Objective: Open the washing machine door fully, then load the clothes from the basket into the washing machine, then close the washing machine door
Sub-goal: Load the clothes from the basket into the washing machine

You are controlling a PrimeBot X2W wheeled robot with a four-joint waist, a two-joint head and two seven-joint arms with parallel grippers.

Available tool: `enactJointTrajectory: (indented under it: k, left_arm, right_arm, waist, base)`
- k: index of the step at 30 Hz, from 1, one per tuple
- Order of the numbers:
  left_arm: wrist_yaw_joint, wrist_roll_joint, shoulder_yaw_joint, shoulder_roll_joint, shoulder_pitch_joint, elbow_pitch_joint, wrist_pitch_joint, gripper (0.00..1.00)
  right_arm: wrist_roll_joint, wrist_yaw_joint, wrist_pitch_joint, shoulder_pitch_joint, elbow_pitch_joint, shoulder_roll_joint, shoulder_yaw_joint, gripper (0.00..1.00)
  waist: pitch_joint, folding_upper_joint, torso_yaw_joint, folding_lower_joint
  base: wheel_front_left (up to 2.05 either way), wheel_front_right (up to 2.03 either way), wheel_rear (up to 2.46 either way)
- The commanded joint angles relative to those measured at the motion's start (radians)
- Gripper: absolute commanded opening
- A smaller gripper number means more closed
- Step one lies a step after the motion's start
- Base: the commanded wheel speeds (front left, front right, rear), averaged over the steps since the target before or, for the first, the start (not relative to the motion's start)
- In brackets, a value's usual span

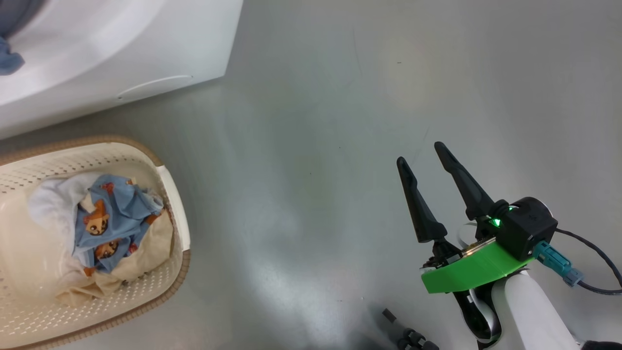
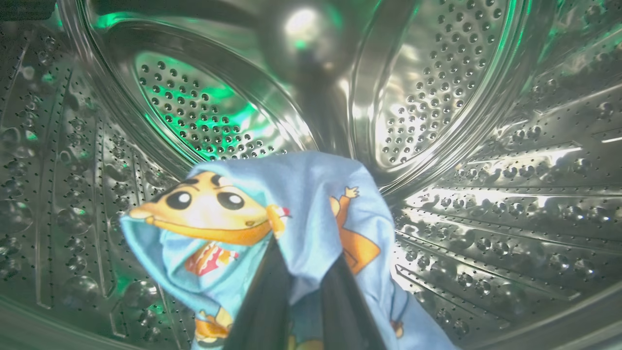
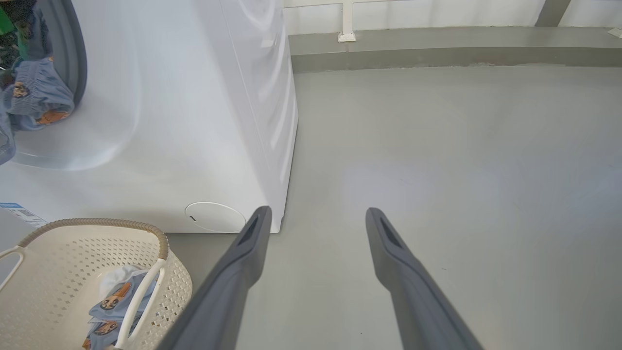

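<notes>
Left gripper [image 2: 303, 257] clenched on blue garment [image 2: 301, 194] inside drum [image 2: 461, 97] — release advised deep within, clear of the opening; right gripper [image 1: 420, 153] spread and empty — basket [image 1: 73, 160] holds more clothes [image 1: 112, 218]

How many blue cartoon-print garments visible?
2: one garment in the steel drum, pinched by the left gripper; another garment in the cream perforated plastic basket. Others possibly buried.

Grey floor [image 1: 316, 121]: smooth, slightly glossy, soft glare patches and a few tiny dark specks. In the right wrist view a low grey kerb [image 3: 437, 56] runs along its far edge. A white post [image 3: 346, 14] stands on the kerb on a small foot plate, with a white wall [image 3: 437, 12] behind and a grey column [image 3: 546, 12] further right.
</notes>
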Motion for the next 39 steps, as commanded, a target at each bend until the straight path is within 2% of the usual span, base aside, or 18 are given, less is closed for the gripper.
enactJointTrajectory:
  k: [1,2,3,5,8,10,11,12,28,39]
  left_arm:
    - [0.003,0.014,0.000,0.045,-0.029,-0.010,0.005,0.00]
    - [0.001,0.013,-0.003,0.044,-0.036,0.002,0.003,0.05]
    - [0.001,0.011,-0.004,0.043,-0.042,0.016,0.002,0.14]
    - [0.003,0.008,-0.008,0.038,-0.051,0.045,0.007,0.36]
    - [0.007,0.003,-0.012,0.030,-0.063,0.085,0.015,0.51]
    - [0.007,0.000,-0.017,0.024,-0.066,0.106,0.017,0.75]
    - [0.007,-0.002,-0.018,0.019,-0.067,0.117,0.020,0.95]
    - [0.008,-0.005,-0.019,0.016,-0.068,0.125,0.019,1.00]
    - [0.014,-0.036,-0.040,-0.041,-0.046,0.210,-0.016,1.00]
    - [0.000,-0.061,-0.054,-0.097,0.033,0.176,-0.032,1.00]
  right_arm:
    - [-0.007,0.002,-0.005,0.020,-0.017,-0.002,0.022,1.00]
    - [-0.007,0.002,-0.005,0.020,-0.016,-0.002,0.021,1.00]
    - [-0.008,0.002,-0.005,0.019,-0.016,-0.002,0.021,1.00]
    - [-0.008,0.002,-0.005,0.018,-0.016,-0.002,0.019,1.00]
    - [-0.009,0.002,-0.005,0.017,-0.015,-0.001,0.018,1.00]
    - [-0.009,0.002,-0.005,0.016,-0.014,-0.001,0.018,1.00]
    - [-0.009,0.002,-0.005,0.015,-0.014,-0.001,0.018,1.00]
    - [-0.009,0.002,-0.005,0.015,-0.014,-0.001,0.018,1.00]
    - [-0.011,0.002,-0.005,0.014,-0.009,-0.010,0.005,1.00]
    - [-0.015,0.002,-0.005,0.019,-0.010,-0.022,-0.021,1.00]
  waist:
    - [-0.003,-0.0001,0.003,0.0000]
    - [-0.004,-0.0001,0.005,0.0000]
    - [-0.006,-0.0001,0.008,0.0000]
    - [-0.008,-0.0001,0.012,0.0000]
    - [-0.013,-0.0001,0.019,0.0000]
    - [-0.018,-0.0001,0.023,0.0000]
    - [-0.020,-0.0001,0.025,0.0000]
    - [-0.022,-0.0001,0.027,0.0000]
    - [-0.073,-0.0001,0.069,0.0000]
    - [-0.118,-0.0001,0.131,0.0000]
  base:
    - [0.00,0.00,0.00]
    - [0.00,0.00,0.00]
    - [0.00,0.00,0.00]
    - [0.00,0.00,0.00]
    - [0.00,0.00,0.00]
    - [0.00,0.00,0.00]
    - [0.00,0.00,0.00]
    - [0.00,0.00,0.00]
    - [0.00,0.00,0.00]
    - [0.00,0.00,0.00]
